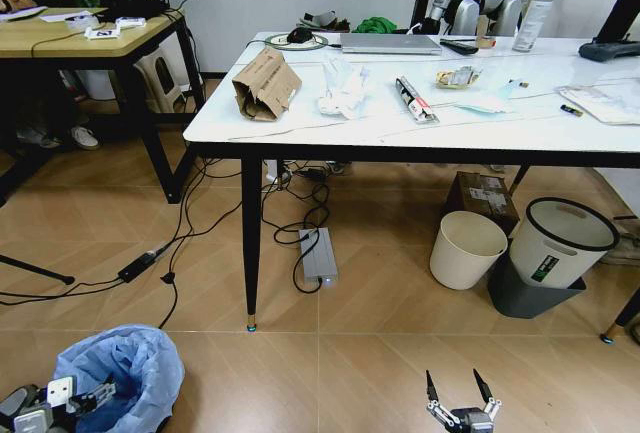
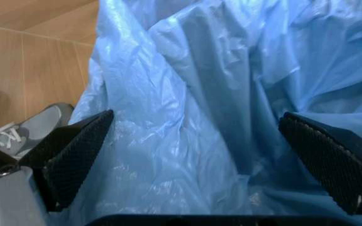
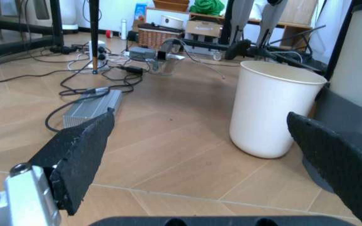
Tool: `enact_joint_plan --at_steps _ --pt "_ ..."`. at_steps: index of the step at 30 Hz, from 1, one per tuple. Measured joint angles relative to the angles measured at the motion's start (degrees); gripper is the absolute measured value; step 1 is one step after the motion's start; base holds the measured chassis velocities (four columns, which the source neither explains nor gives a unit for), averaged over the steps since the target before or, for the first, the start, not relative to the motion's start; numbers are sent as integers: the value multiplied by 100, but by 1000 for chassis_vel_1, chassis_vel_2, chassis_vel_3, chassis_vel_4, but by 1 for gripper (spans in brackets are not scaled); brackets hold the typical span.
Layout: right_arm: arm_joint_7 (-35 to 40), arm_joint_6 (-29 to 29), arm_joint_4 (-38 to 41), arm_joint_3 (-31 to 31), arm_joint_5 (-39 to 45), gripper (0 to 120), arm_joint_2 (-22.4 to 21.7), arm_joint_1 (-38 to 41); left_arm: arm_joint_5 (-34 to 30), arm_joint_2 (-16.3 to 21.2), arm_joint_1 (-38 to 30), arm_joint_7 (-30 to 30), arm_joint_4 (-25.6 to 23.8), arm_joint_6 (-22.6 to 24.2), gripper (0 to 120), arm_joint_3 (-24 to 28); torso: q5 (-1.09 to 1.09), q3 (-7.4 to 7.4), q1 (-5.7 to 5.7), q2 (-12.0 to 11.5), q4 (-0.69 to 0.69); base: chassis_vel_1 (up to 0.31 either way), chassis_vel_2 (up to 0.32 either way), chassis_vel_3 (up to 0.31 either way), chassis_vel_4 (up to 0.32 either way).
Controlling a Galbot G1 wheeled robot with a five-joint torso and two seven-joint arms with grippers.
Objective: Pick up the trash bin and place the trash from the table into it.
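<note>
The trash bin [image 1: 125, 373], lined with a crinkled light-blue bag, stands on the floor at the near left. My left gripper [image 1: 85, 398] is at its near rim. In the left wrist view that gripper [image 2: 200, 155] is open, with the blue bag [image 2: 218, 94] bulging between its pads [image 2: 74, 150]. My right gripper [image 1: 460, 393] hangs open low over the floor at the near right, holding nothing. On the table [image 1: 400, 128] lie a brown paper bag [image 1: 265, 83], white tissues [image 1: 342, 88], a snack wrapper [image 1: 414, 99], a face mask [image 1: 485, 103] and a clear plastic bag [image 1: 600, 103].
Under the table stand a cream bin [image 1: 466, 249] and a white bin with black rim [image 1: 560, 243]; a grey power box [image 1: 318, 255] and cables lie on the floor. A laptop [image 1: 390, 43] sits at the table's far side. A wooden desk [image 1: 80, 38] is at the far left.
</note>
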Motion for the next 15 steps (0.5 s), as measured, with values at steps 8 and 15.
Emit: enact_joint_plan --at_steps 8,15 --pt "1 -2 6 24 -8 100 0 -10 80 48 -106 4 192 -22 99 -28 -1 1 0 1 0 0 0 0 0" --pt "2 -3 -15 37 -7 100 0 3 108 35 37 -20 -44 -22 99 -142 1 1 0 1 0 0 0 0 0"
